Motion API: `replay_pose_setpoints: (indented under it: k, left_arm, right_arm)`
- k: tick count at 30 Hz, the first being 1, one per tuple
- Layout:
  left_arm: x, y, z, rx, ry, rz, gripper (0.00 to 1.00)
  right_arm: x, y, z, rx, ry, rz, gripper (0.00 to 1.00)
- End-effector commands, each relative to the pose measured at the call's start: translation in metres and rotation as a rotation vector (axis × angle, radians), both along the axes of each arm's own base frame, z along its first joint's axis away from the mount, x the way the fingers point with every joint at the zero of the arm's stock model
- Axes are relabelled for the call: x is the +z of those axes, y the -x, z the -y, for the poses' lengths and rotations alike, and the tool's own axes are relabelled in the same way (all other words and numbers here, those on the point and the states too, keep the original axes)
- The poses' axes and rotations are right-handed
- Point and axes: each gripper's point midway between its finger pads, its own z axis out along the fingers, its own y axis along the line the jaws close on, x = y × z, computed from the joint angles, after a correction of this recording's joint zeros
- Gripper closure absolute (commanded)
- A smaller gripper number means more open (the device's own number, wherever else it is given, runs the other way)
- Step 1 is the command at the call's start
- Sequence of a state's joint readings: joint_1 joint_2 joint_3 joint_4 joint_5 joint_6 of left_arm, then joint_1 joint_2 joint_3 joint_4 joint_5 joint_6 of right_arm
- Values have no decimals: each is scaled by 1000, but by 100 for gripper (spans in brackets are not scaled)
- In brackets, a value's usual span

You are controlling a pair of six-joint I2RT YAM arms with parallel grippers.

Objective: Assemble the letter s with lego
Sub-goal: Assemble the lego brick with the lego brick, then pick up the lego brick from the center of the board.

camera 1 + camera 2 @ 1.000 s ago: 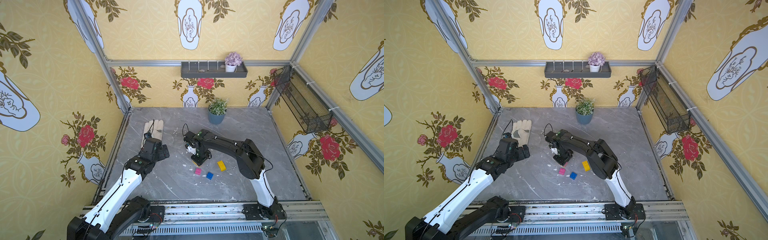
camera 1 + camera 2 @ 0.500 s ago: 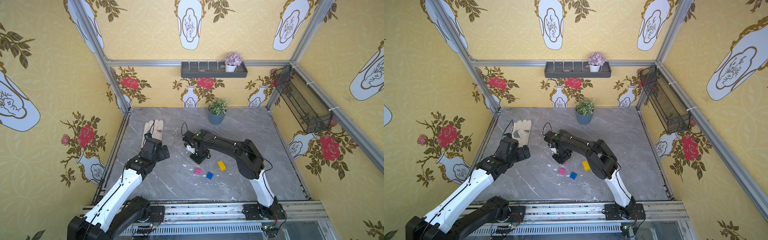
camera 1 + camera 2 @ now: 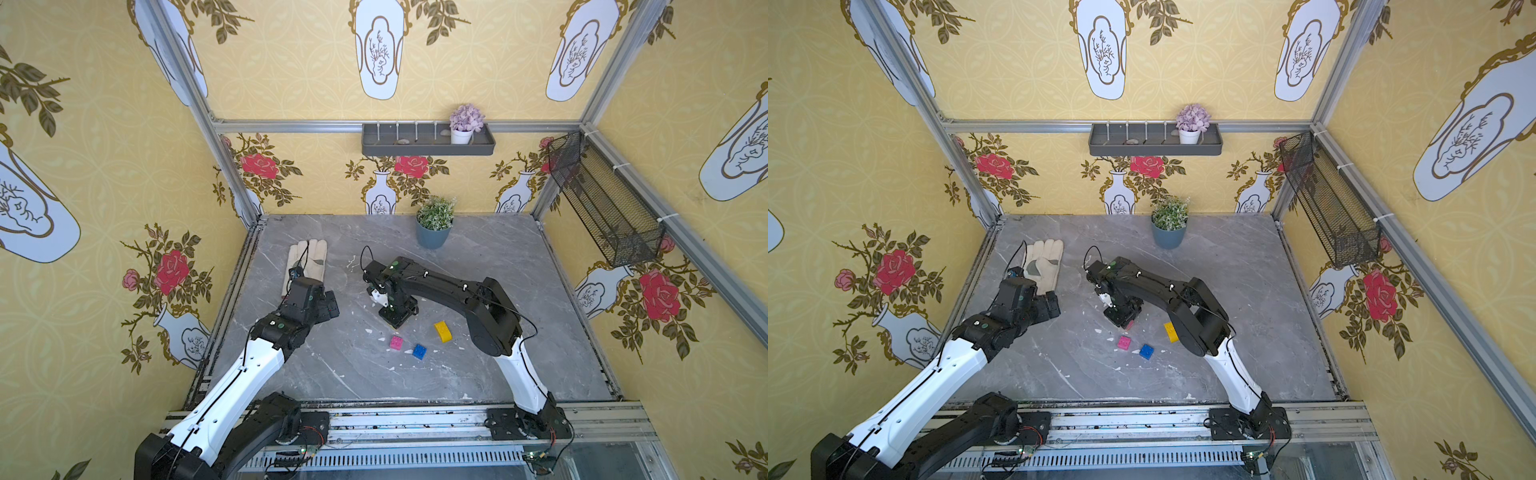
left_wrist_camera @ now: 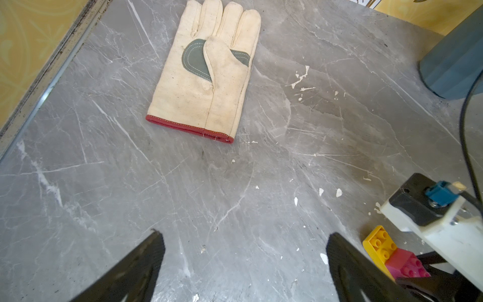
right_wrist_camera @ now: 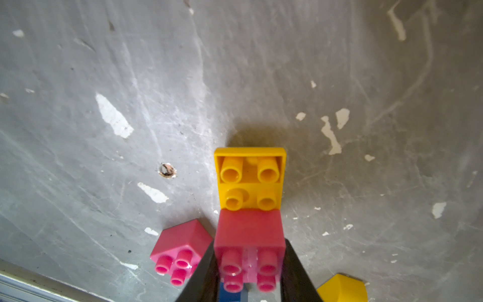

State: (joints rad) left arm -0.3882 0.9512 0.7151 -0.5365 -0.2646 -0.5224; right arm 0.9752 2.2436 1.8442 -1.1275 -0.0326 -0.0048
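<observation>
1. The grey marble tabletop [image 3: 478,374] carries the glove, the potted plant and the loose bricks.
2. The left arm reaches over the table's left part. The left gripper [image 4: 244,238] hangs above bare marble with its jaws wide apart and nothing between them.
3. The right arm stretches to the table's middle, and the right gripper [image 5: 249,261] points down with its jaws clamped on a pink brick [image 5: 249,230].
4. A cream work glove [image 3: 305,262] with a red cuff lies flat toward the back left, palm up, just beyond the left gripper.
5. A potted plant [image 3: 434,224] in a blue-grey pot stands near the back wall.
6. The clamped pink brick sits pressed onto one half of a yellow brick [image 5: 251,180], whose other four studs stick out past the fingertips. These two joined pieces are all of the letter S so far. Whether the pair touches the marble cannot be told.
7. A loose yellow brick [image 3: 443,331] lies on the marble near the right gripper, on the right arm's side.
8. A loose pink brick [image 3: 396,343] lies studs up just in front of the right gripper.
9. A blue brick [image 3: 419,351] lies just beside the loose pink brick, apart from it.
</observation>
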Motion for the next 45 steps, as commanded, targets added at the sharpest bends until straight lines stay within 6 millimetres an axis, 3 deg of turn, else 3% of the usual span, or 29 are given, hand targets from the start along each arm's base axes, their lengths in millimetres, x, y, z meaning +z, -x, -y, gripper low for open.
replay_pose_setpoints:
  k: [1, 8, 16, 21, 24, 27, 34, 37, 40, 45]
  left_arm:
    - [-1, -1, 2, -10, 0, 1, 1]
    - [-2, -2, 3, -18, -6, -1, 1]
    - [1, -2, 3, -17, -8, 5, 1]
    - [1, -2, 3, -16, 0, 7, 1]
    - [1, -2, 4, -17, 6, 8, 1]
    - [1, -2, 5, -16, 13, 6, 1]
    - [-1, 0, 6, -15, 26, 7, 1]
    - [0, -1, 8, -22, 40, 14, 1]
    - [-2, -1, 16, -48, 78, 18, 1]
    - [-12, -2, 34, -90, 176, 9, 1]
  right_arm:
    - [-16, -3, -12, 3, -48, -3, 100]
    - [-17, -12, -13, -20, -67, 26, 100]
    - [-2, -22, -9, -25, -50, 69, 100]
    - [6, -30, -4, -35, -36, 95, 64]
    - [11, -33, -6, -42, -50, 101, 57]
    - [19, -34, -11, -56, -80, 111, 43]
    - [37, -30, 0, -114, -117, 133, 36]
    - [50, -19, 12, -176, -164, 136, 36]
    - [56, 4, 24, -200, -231, 105, 36]
    - [46, 51, 36, -181, -243, 40, 36]
